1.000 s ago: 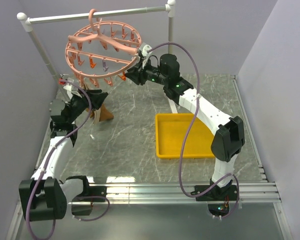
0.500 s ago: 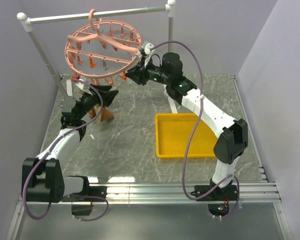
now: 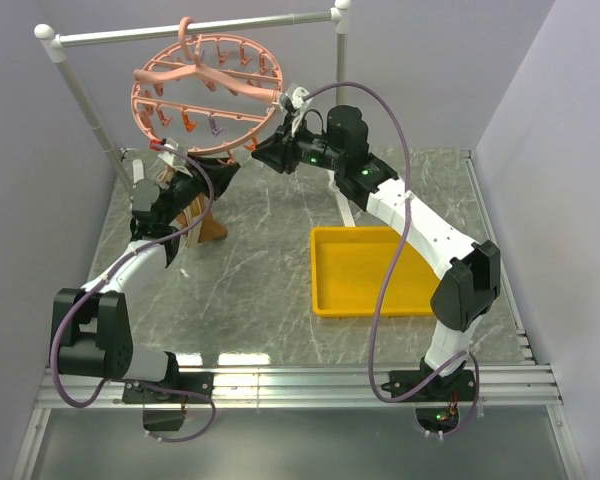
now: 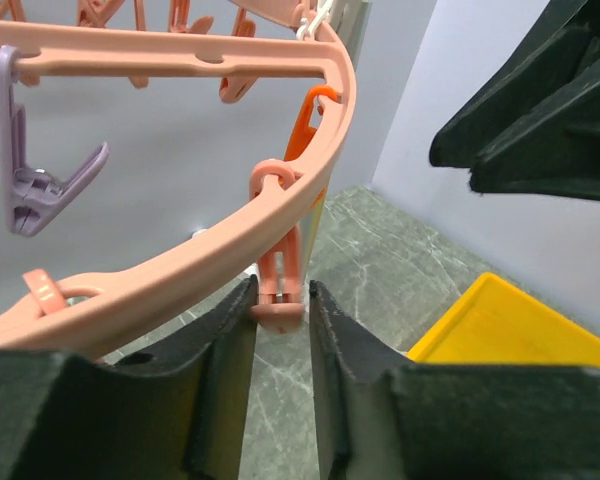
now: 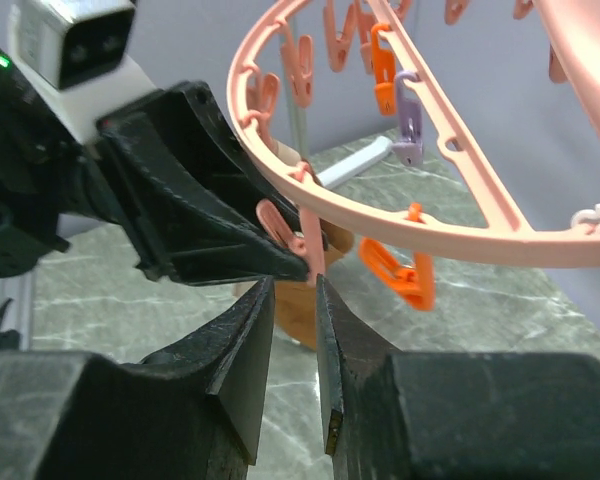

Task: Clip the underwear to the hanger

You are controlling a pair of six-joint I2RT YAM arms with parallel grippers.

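Observation:
The salmon-pink round hanger [image 3: 205, 95] hangs by its hook from the white rail [image 3: 195, 30]. My left gripper [image 3: 217, 172] is under its near rim. In the left wrist view its jaws are closing on a pink clip [image 4: 279, 290] that dangles from the rim [image 4: 180, 285]. My right gripper [image 3: 263, 152] is at the hanger's right side, its jaws [image 5: 295, 290] open by a narrow gap with nothing between them, just to the right of that same clip [image 5: 280, 230]. The brown underwear [image 3: 208, 225] lies heaped on the table below the left arm, partly hidden.
A yellow tray [image 3: 322, 270] sits on the marble table to the right of centre. The rail's slanted white legs [image 3: 90, 110] stand at the back left. Orange [image 5: 400, 275] and purple [image 4: 25, 185] clips hang from the hanger.
My left arm has risen and swung right to the hanger's near rim, and its jaws have narrowed round the pink clip. The right gripper has barely moved.

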